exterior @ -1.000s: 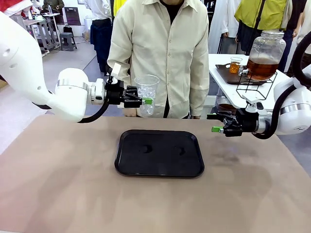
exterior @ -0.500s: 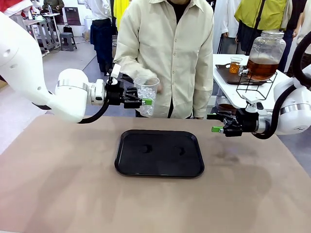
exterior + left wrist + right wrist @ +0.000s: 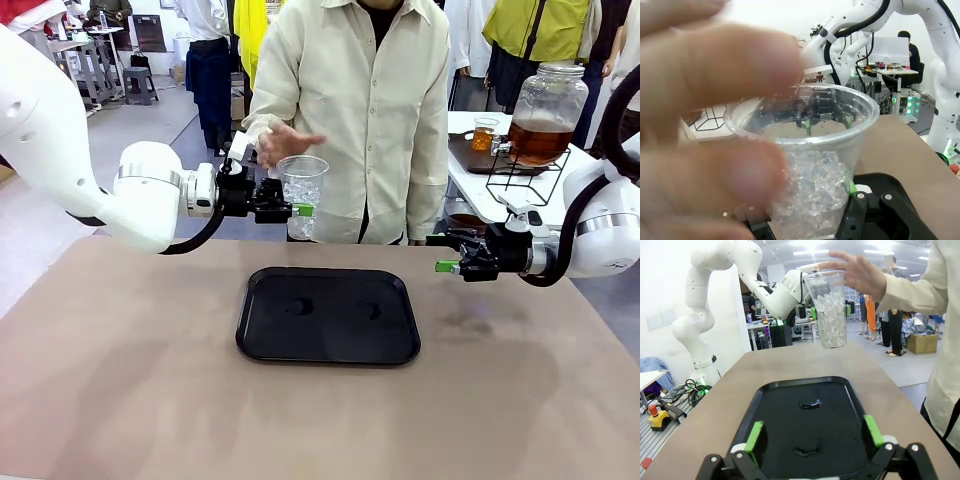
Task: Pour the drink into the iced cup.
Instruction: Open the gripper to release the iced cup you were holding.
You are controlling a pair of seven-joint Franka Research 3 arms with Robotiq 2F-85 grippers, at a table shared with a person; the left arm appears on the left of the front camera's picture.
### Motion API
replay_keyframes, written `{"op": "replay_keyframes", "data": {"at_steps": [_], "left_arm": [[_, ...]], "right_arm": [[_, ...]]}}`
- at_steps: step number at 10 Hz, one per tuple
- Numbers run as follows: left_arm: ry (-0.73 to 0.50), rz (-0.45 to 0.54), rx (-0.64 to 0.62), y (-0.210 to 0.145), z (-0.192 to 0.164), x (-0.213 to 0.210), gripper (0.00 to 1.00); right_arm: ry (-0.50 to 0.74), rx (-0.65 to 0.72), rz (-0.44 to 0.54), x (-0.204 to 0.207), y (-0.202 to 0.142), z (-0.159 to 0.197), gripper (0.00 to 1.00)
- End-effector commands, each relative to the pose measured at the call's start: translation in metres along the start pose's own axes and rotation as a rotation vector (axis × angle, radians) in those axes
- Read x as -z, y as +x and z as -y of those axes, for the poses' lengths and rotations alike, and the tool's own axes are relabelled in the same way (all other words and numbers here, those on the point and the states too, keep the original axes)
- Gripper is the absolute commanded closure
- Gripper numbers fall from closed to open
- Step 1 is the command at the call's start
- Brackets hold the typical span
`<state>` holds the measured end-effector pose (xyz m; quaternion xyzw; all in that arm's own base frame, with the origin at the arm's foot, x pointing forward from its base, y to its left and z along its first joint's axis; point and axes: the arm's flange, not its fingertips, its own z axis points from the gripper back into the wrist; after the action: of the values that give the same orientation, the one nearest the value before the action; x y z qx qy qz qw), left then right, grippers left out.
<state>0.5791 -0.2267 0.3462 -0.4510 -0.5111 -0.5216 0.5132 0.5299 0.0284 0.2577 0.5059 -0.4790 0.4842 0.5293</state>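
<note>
My left gripper [image 3: 298, 210] is shut on a clear plastic iced cup [image 3: 301, 194], holding it upright in the air above the far edge of the black tray [image 3: 328, 317]. Close up, crushed ice fills the iced cup [image 3: 812, 172]. The person's hand [image 3: 283, 141] hovers open just behind the cup's rim, blurred and large as a hand [image 3: 705, 130] in the left wrist view. My right gripper [image 3: 447, 253] stands open and empty at the right, pointing toward the tray [image 3: 800, 425] and the iced cup [image 3: 830, 307]. The drink [image 3: 538, 140] is amber liquid in a large glass jar on the side table.
A small glass [image 3: 485, 133] of amber liquid stands on a dark tray beside the jar, which rests on a wire stand [image 3: 525, 178]. A little liquid is spilled on the black tray's floor. Tan table surface lies open around the tray.
The person's hand has risen from beside the cup to just behind its rim, and the person has shifted right. Both arms have stayed still.
</note>
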Motion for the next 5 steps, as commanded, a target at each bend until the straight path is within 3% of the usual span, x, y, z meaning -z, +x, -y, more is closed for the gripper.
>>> {"op": "replay_keyframes", "data": {"at_steps": [1, 5], "left_arm": [[0.009, 0.011, 0.007, 0.0039, 0.0019, -0.0002, 0.35], [0.009, 0.011, 0.007, 0.0039, 0.0019, -0.0002, 0.35]], "right_arm": [[0.003, -0.004, 0.0, 0.0014, 0.002, 0.0007, 0.0], [0.003, -0.004, 0.0, 0.0014, 0.002, 0.0007, 0.0]]}}
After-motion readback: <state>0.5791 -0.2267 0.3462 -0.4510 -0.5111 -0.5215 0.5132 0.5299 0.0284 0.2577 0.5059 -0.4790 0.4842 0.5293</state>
